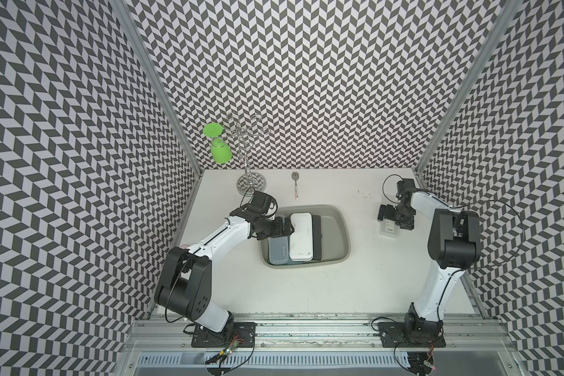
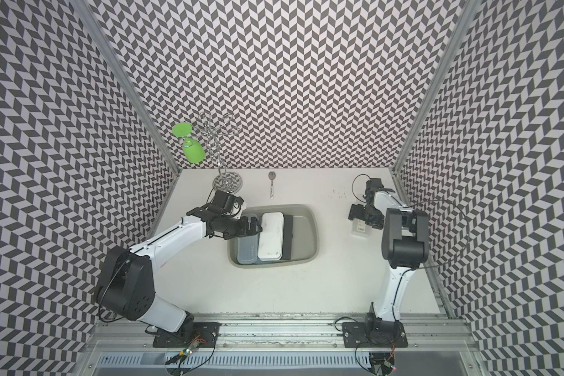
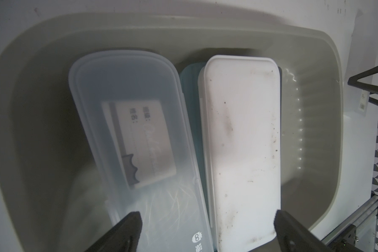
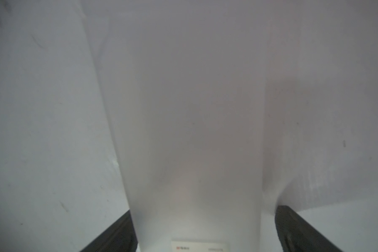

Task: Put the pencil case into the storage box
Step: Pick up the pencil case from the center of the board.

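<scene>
Closest to me, in the middle of the tabletop (image 1: 306, 293), sits the storage box (image 1: 334, 234) (image 2: 303, 234), a shallow grey-olive tub with rounded corners and a broad rim. It's already got four cases lying lengthwise. There's a frosted blue-grey case (image 1: 278, 250) (image 3: 129, 109) on the left with a printed card showing through its lid. A scuffed white case (image 1: 302, 237) (image 3: 242, 141) is beside it, resting on a dark teal case (image 1: 317, 237) (image 3: 190, 87) that peeks out on its left, with a black case showing on its right.

The left end effector (image 1: 288, 226) (image 2: 256, 226) (image 3: 205, 216) hovers over the box's far left part, jaws spread wide and gripping nothing.

Over to the right, well apart from the box, there's the pencil case (image 1: 389, 229) (image 2: 360, 229) (image 4: 196, 141), flat on the tabletop and not in the box. It's a long, milky, translucent plastic case with a small white label at one end. The right end effector (image 1: 394, 219) (image 2: 365, 218) (image 4: 203, 218) is down over it with its jaws released, one finger on each side. The wrist view shows a gap at one finger, and I can't say whether the other touches.

Farther back lies a spoon (image 1: 295, 187). In the far left corner a wire glass rack (image 1: 250, 162) stands with a green glass (image 1: 220, 151) hanging upside down from it.
</scene>
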